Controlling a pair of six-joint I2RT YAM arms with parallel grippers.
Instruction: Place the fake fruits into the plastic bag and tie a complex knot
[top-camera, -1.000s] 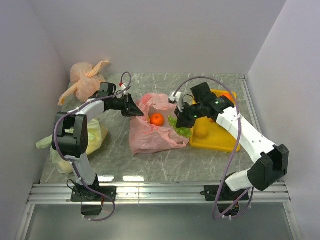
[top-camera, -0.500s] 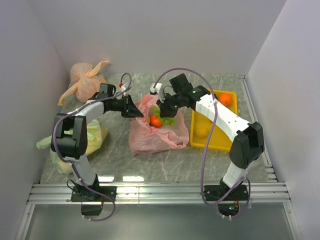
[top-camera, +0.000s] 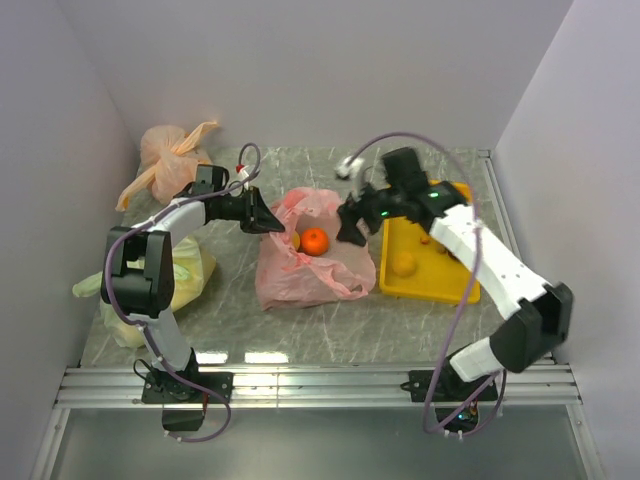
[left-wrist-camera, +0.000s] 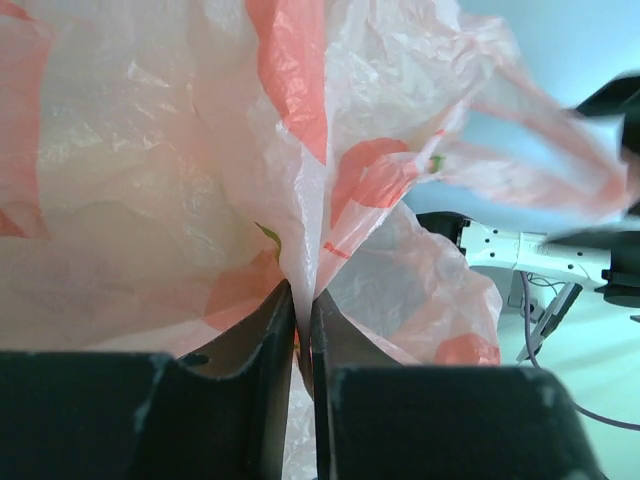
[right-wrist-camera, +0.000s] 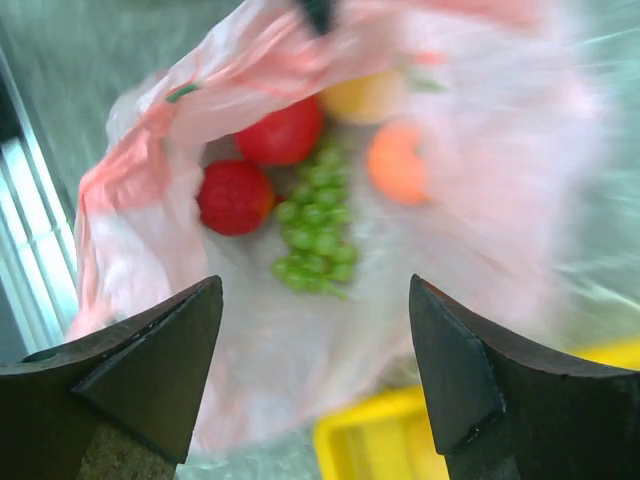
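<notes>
Right end effector (top-camera: 351, 224) has withdrawn, released, beside the plastic bag (top-camera: 310, 278); left end effector (top-camera: 271, 221) clenches its rim.

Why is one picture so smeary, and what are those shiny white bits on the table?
Right wrist view: motion smear, worst on the right; the green grapes in the pink bag look fairly clear. Left wrist view: the bag's right edge is smeared too. Top view: sharp except for the moving right arm; the white bits are light glare on the table.
</notes>
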